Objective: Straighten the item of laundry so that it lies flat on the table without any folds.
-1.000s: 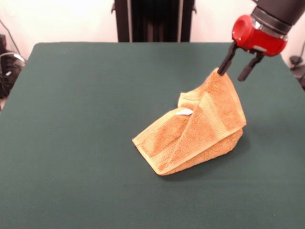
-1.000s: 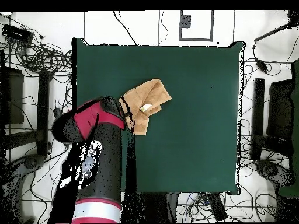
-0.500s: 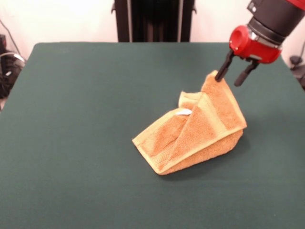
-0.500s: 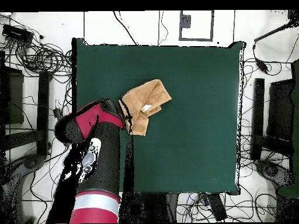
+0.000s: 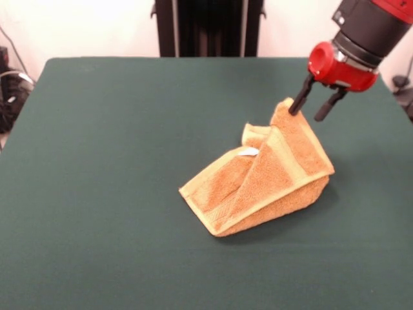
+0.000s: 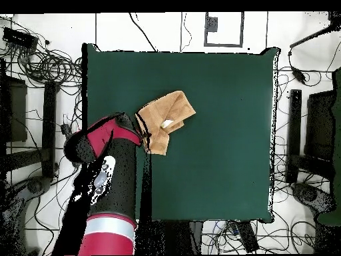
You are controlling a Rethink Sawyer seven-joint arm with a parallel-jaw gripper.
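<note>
The item of laundry [image 5: 264, 184] is a mustard-tan towel lying folded right of the middle of the green table [image 5: 116, 129]. One corner is raised in a peak and a small white tag shows at the fold in the towel's middle. My gripper [image 5: 306, 115] hangs at that peak, open, with green table showing between its fingers. Its left fingertip [image 5: 295, 111] touches the raised corner. In the overhead view the towel [image 6: 168, 119] lies left of the table's [image 6: 220, 100] middle, and the gripper [image 6: 144, 135] sits at its lower left edge, partly hiding it.
Cables and black equipment [image 6: 40, 67] lie on the floor around the table in the overhead view. A black stand [image 5: 206, 29] rises behind the table's far edge. Bare cloth surrounds the towel on all sides.
The gripper has shifted slightly left and down in the front view. The towel's raised corner has sunk a little with it. The rest of the towel has not moved.
</note>
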